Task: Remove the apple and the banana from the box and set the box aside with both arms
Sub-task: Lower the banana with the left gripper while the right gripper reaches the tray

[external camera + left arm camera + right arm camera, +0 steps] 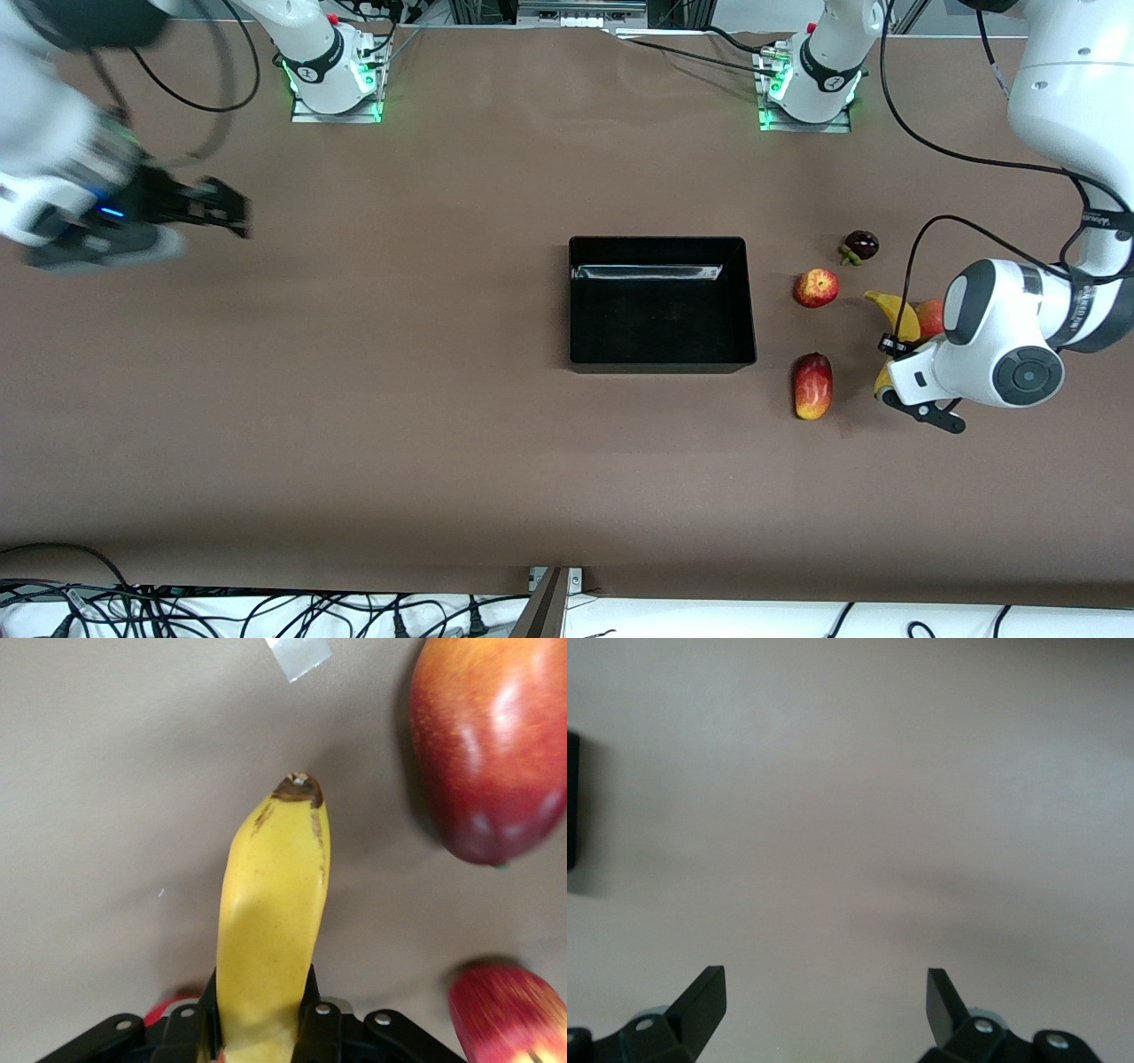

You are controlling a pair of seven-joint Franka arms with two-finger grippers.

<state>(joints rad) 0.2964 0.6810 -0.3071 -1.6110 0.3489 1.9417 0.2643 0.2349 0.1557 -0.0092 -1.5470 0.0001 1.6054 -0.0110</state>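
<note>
both fruits of the task are lying outside the box [660,301], which is showing a bare black floor, so the judgement is that the banana's set-down is the step in hand and the two-armed shove of the box is what remains. the left gripper [262,1020] is clamping the banana [273,921] between its fingers, near one end; the fruit's long axis is running straight out from the jaws, dark tip leading, the curve bowing only slightly. in the front view the banana [895,321] is sitting half hidden under the left wrist, close above the brown table [354,399] toward the left arm's end; whether it is touching the surface cannot be told. crowding the hand are an elongated red-yellow mango-like fruit [812,385] off to one side of the banana's tip, a smooth red-orange round fruit [929,317] tucked close under the wrist, and the apple [816,288] resting between the hand and the box. a dark purple fruit [860,245] is lying just past the apple, toward the bases.

the right gripper [826,1001] is hanging with its fingers spread wide and holding nothing, over bare table toward the right arm's end, well apart from the box; it is moving.

for the coming push, the left hand is standing much nearer the box than the right, with the apple and mango-like fruit lying in between, so it will likely need to lift clear of them after letting go.
</note>
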